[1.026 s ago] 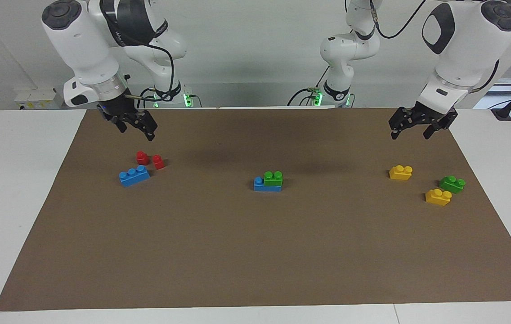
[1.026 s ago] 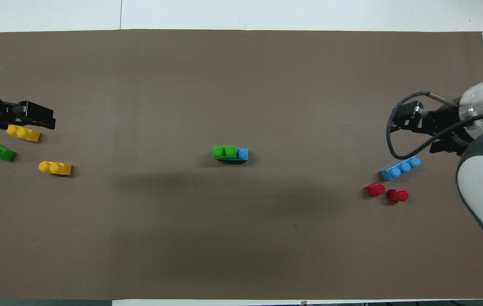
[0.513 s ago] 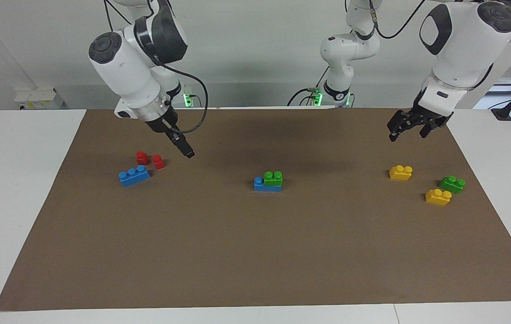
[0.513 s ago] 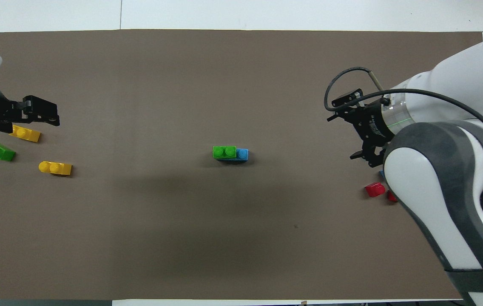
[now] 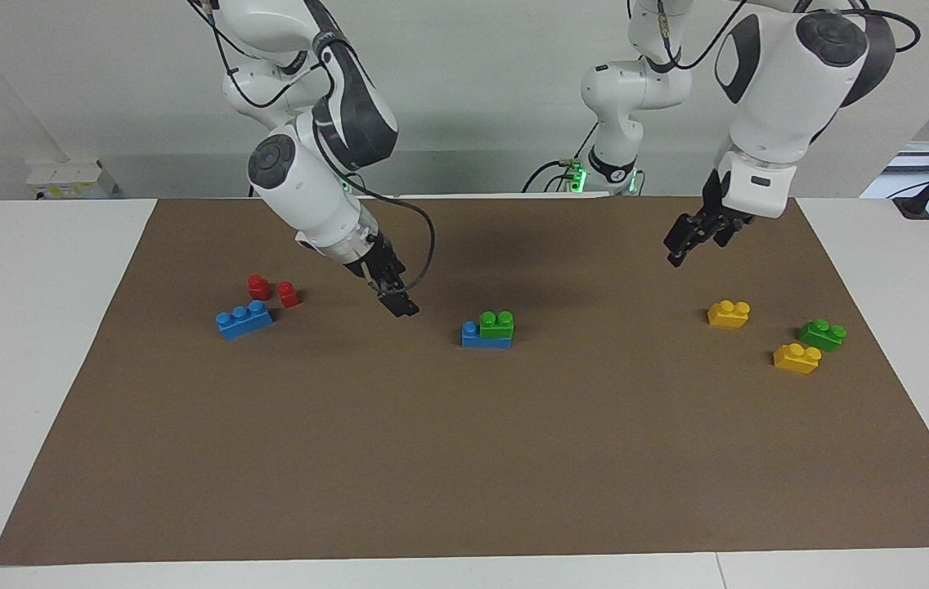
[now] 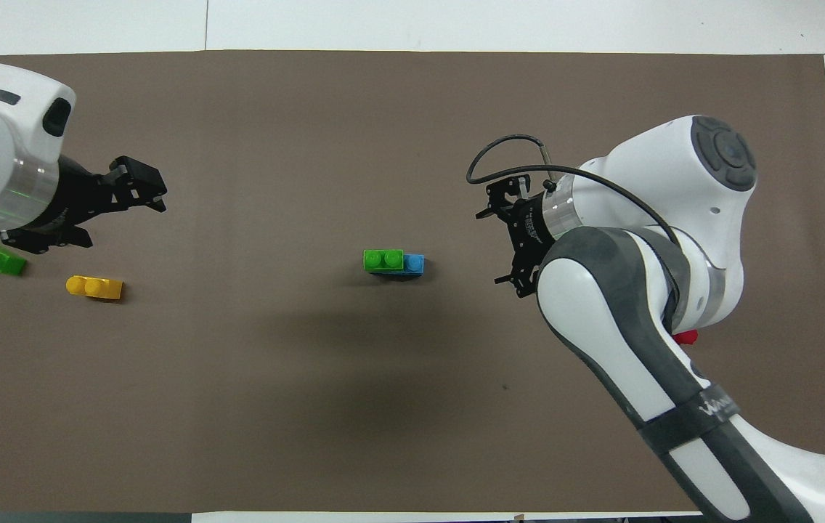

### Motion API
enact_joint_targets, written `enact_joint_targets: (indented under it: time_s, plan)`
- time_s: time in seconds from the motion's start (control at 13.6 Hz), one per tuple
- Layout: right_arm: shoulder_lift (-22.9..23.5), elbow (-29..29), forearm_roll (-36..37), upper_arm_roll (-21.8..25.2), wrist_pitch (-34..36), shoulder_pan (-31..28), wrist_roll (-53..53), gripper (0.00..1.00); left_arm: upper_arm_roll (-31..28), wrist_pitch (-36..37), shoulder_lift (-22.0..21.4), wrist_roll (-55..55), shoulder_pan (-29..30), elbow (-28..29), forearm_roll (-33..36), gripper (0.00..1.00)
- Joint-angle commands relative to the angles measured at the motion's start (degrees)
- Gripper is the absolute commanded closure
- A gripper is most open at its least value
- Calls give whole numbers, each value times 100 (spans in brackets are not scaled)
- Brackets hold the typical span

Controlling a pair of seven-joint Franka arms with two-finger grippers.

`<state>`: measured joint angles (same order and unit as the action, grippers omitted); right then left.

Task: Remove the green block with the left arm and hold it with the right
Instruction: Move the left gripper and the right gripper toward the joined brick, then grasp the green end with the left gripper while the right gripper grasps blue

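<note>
Green block [image 5: 497,324] on blue brick [image 5: 486,335], unremoved. R gripper [image 5: 401,306] near it, L gripper [image 5: 682,246] well apart; claws: can't tell.

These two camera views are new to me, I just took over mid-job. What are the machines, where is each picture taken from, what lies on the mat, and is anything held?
They are two white robot arms, each ending in a black gripper. The facing view looks at them from across the table; the overhead view looks down from their own end, so the sides swap between the two.

On the brown mat at the middle sits the small bright-green two-stud plastic brick, stacked on a longer blue brick. Toward the right arm's end lie another blue brick and two small red bricks. Toward the left arm's end lie two yellow bricks and a twin green brick.

The right gripper is well above bare mat beside the stack; the left gripper is over bare mat. Neither holds anything.
</note>
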<state>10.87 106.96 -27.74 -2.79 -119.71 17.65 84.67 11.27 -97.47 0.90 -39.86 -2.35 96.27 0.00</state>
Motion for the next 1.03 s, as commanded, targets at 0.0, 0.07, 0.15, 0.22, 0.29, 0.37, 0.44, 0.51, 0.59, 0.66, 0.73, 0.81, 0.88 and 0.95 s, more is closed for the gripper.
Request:
enact_joint_targets:
  time_s: [0.0, 0.07, 0.15, 0.22, 0.29, 0.37, 0.44, 0.51, 0.59, 0.66, 0.73, 0.81, 0.88, 0.95]
  plan:
    - [117, 211, -433, 7, -456, 159, 278, 0, -55, -464, -405, -1676, -344, 637, -97, 0]
    - [196, 273, -478, 7, -640, 195, 296, 0, -46, -727, -432, -2562, -441, 786, -97, 0]
    - [301, 299, -487, 7, -807, 239, 348, 0, -46, -982, -484, -3345, -607, 927, -97, 0]
    - [398, 300, -557, 7, -939, 326, 384, 0, -55, -1141, -494, -3927, -739, 1050, -97, 0]
    - [494, 334, -662, 7, -1132, 396, 419, 0, -55, -1212, -494, -4490, -854, 1112, -97, 0]
    - [548, 439, -767, 7, -1386, 467, 419, 0, -55, -1291, -485, -5070, -968, 1165, -97, 0]
    - [592, 510, -864, 7, -1598, 563, 419, 0, -55, -1370, -459, -5528, -1039, 1209, -97, 0]
    - [653, 519, -917, 7, -1774, 625, 436, 0, -55, -1423, -415, -5837, -1179, 1244, -97, 0]
    - [715, 519, -961, 7, -1906, 652, 437, 0, -63, -1432, -371, -6145, -1310, 1253, -97, 0]
    - [767, 519, -997, 7, -2055, 669, 437, 0, -55, -1441, -258, -6522, -1399, 1271, -97, 0]
    - [829, 519, -1014, 7, -2170, 774, 437, 0, -63, -1511, -170, -6857, -1548, 1280, -97, 0]
    - [890, 519, -1014, 7, -2310, 836, 437, 0, -63, -1633, -90, -7147, -1636, 1297, -97, 0]
    - [952, 519, -1023, -2, -2416, 854, 437, 0, -63, -1730, -29, -7411, -1689, 1323, -97, 0]
    - [1005, 519, -1032, 6, -2469, 915, 428, 0, -63, -1827, 50, -7623, -1777, 1324, -97, 0]
